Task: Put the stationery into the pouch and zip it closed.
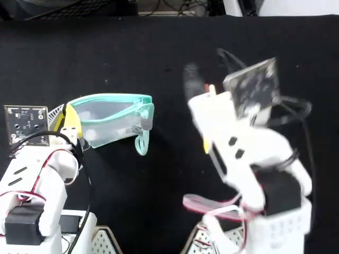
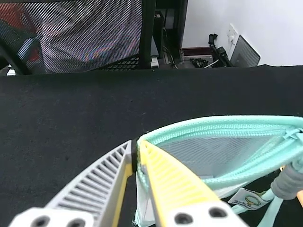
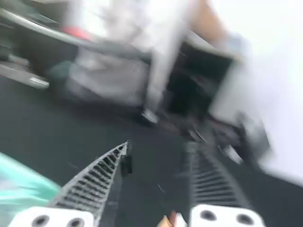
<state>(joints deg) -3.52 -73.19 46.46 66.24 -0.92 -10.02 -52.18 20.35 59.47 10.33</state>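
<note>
Currently left end effector clamped on rim of mint-green mesh zip pouch, left-centre on black counter; right end effector spread apart.

office: mesh chair, floor cables

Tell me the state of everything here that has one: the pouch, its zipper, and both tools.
left tool: shut on one end of the pouch.
pouch: mouth open, lying on the table.
zipper pull: at the end away from the left tool, unzipped.
right tool: open, held above the table.
</note>
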